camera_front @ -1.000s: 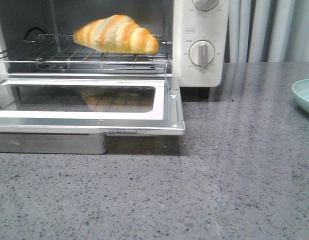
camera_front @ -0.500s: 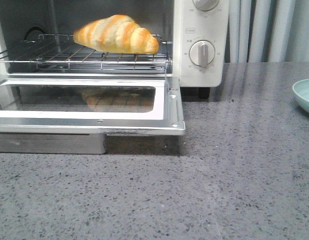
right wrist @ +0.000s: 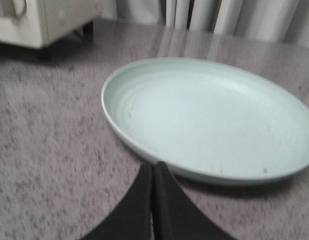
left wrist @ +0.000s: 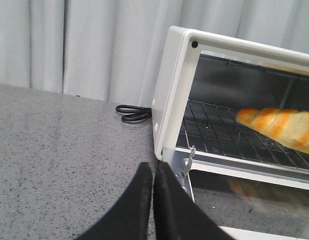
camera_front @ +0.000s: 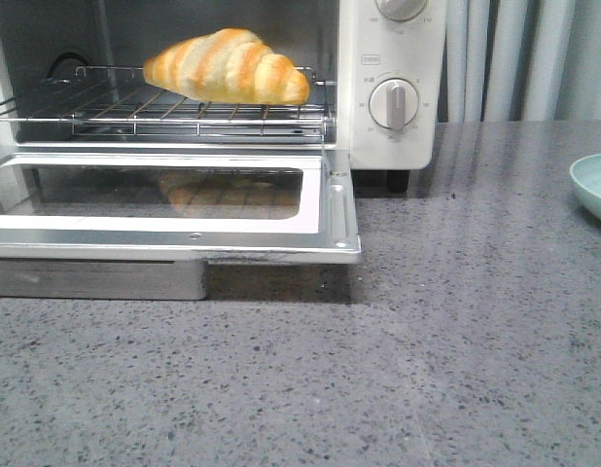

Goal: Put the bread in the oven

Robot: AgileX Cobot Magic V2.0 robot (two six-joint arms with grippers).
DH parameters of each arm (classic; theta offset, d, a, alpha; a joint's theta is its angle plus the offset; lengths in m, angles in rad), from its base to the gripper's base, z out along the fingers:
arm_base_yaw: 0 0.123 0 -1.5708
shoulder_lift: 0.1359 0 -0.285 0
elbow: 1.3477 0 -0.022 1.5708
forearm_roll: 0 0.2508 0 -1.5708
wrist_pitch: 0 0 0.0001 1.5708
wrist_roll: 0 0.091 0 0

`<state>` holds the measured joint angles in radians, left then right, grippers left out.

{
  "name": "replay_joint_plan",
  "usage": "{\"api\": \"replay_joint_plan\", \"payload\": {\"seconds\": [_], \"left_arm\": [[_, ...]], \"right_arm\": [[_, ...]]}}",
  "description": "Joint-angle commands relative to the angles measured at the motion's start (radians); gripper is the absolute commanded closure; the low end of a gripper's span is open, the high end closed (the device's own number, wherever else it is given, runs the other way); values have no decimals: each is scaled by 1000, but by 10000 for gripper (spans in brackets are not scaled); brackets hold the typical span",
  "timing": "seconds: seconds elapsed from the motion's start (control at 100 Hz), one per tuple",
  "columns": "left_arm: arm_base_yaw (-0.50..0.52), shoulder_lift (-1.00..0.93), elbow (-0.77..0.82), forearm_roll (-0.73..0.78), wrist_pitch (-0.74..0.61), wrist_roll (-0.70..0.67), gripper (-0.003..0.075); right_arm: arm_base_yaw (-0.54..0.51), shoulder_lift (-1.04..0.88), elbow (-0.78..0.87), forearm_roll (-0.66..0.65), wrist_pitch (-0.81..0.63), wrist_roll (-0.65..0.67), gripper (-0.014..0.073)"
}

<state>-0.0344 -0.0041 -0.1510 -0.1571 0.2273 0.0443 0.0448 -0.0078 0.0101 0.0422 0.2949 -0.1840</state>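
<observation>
The bread (camera_front: 226, 66), a golden-brown roll with pale stripes, lies on the wire rack (camera_front: 164, 110) inside the cream-white oven (camera_front: 393, 136). The oven's glass door (camera_front: 174, 209) hangs open and flat. The left wrist view shows the bread (left wrist: 282, 128) on the rack too. My left gripper (left wrist: 153, 167) is shut and empty, over the counter by the oven's left front corner. My right gripper (right wrist: 153, 166) is shut and empty, just in front of an empty plate. Neither gripper shows in the front view.
A pale green plate (right wrist: 209, 117) sits on the grey speckled counter (camera_front: 427, 350) to the right of the oven; its edge shows in the front view (camera_front: 592, 187). A black cord (left wrist: 132, 113) lies behind the oven's left side. Curtains hang behind.
</observation>
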Motion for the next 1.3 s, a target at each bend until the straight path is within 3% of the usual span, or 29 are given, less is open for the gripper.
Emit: {"api": "replay_joint_plan", "payload": {"seconds": [0.0,0.12,0.27,1.29], "left_arm": [[-8,-25,-27,-12,-80,-6,741],[-8,-25,-27,-12,-80,-6,741],[-8,-25,-27,-12,-80,-6,741],[-8,-25,-27,-12,-80,-6,741]], "right_arm": [[-18,-22,12,-24,-19,-20,670],[-52,-22,12,-98,-8,6,670],[-74,-22,12,-152,1,151,670],[-74,-22,12,-152,23,153,670]]}}
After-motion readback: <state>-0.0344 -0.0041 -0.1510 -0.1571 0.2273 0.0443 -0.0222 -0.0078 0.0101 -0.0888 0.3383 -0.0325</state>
